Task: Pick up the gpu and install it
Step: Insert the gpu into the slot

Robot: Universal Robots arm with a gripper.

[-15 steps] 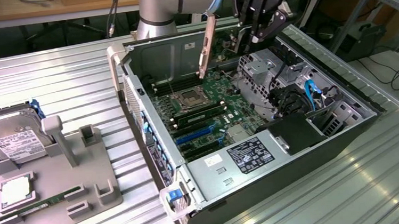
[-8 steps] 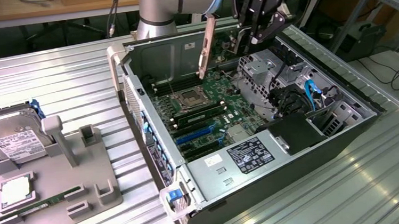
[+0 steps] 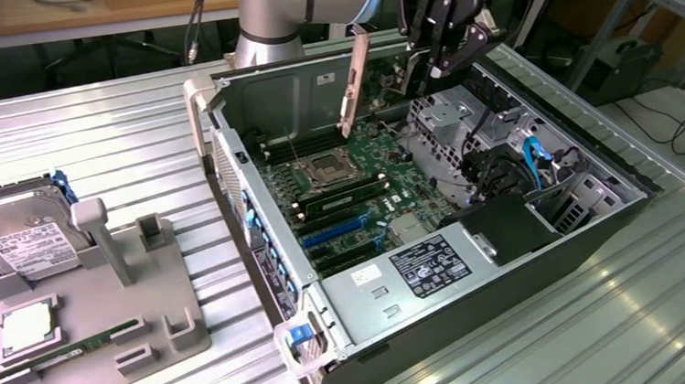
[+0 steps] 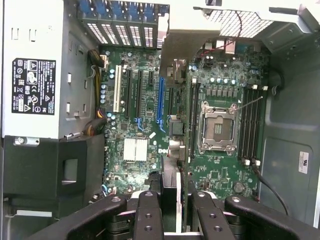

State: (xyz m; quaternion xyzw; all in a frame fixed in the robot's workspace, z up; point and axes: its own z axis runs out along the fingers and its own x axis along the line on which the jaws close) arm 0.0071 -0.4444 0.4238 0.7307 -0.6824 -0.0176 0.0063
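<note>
Claw [image 4: 172,210] clenched on the gpu [image 4: 170,182], which hangs edge-down above the motherboard [image 4: 220,170] inside the open computer case [image 3: 475,314] on the worktop [image 3: 92,120]. Step in hand: bringing the card to its slot. Seating likely calls for its lower edge squarely over the long blue slot [image 4: 161,100]

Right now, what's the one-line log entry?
gripper: shut on gpu | gpu: held above motherboard | installed: not yet
</note>
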